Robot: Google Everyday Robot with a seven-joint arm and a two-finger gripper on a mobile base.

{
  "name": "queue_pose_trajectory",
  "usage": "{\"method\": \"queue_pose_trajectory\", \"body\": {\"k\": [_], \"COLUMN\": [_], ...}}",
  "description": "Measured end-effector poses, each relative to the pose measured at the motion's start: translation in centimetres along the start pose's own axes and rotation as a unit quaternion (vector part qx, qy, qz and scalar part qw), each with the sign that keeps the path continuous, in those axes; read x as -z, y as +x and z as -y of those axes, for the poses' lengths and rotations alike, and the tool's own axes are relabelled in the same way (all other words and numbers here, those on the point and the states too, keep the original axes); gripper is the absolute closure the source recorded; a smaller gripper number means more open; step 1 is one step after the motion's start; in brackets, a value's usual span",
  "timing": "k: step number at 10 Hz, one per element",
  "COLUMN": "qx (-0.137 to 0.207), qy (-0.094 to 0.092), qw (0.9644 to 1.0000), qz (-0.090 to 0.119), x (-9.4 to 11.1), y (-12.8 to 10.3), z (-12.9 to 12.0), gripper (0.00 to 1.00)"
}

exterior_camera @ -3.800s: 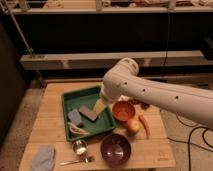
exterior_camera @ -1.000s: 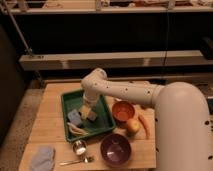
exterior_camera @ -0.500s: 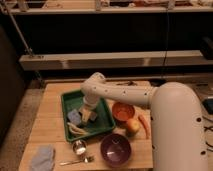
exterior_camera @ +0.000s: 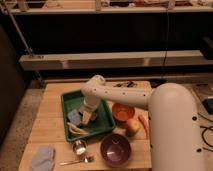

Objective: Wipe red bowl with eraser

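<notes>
The red bowl (exterior_camera: 122, 111) sits on the wooden table just right of the green tray (exterior_camera: 104, 126), small, glossy and orange-red. My white arm reaches down from the right into the tray. The gripper (exterior_camera: 88, 116) hangs low over the tray's middle, beside a blue squarish block (exterior_camera: 75, 117). The eraser is hidden under the gripper.
A pale yellowish object (exterior_camera: 75, 129) lies at the tray's front. A dark purple bowl (exterior_camera: 115, 149) stands near the front edge, with an apple (exterior_camera: 133, 125) and a carrot (exterior_camera: 144, 126) beside the red bowl. At front left are a metal cup (exterior_camera: 79, 146), a fork (exterior_camera: 77, 161) and a blue cloth (exterior_camera: 42, 157).
The arm has come down from above the green tray into it. Over the last second the gripper has sunk lower into the tray.
</notes>
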Motion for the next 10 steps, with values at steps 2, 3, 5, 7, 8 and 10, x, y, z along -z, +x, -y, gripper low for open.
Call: {"method": "queue_pose_trajectory", "body": {"k": [2,3,5,7,8,10], "qx": [0.001,0.002,0.003,-0.004,-0.011,-0.032], "qy": [0.009,0.013,0.019,0.024,0.028,0.034], "qw": [1.0,0.9999,0.9998,0.9997,0.9995,0.9989], "qz": [0.001,0.001,0.003,0.002,0.001,-0.01], "x": [-0.4,-0.5,-0.5,1.2,2.1,5.6], "y": [-0.1,-0.1,-0.3,-0.1,-0.1,-0.4], "z": [0.3,0.5,0.6,0.1,-0.3,-2.3], "gripper": [0.5,0.53,0.59,0.78,0.8,0.8]}}
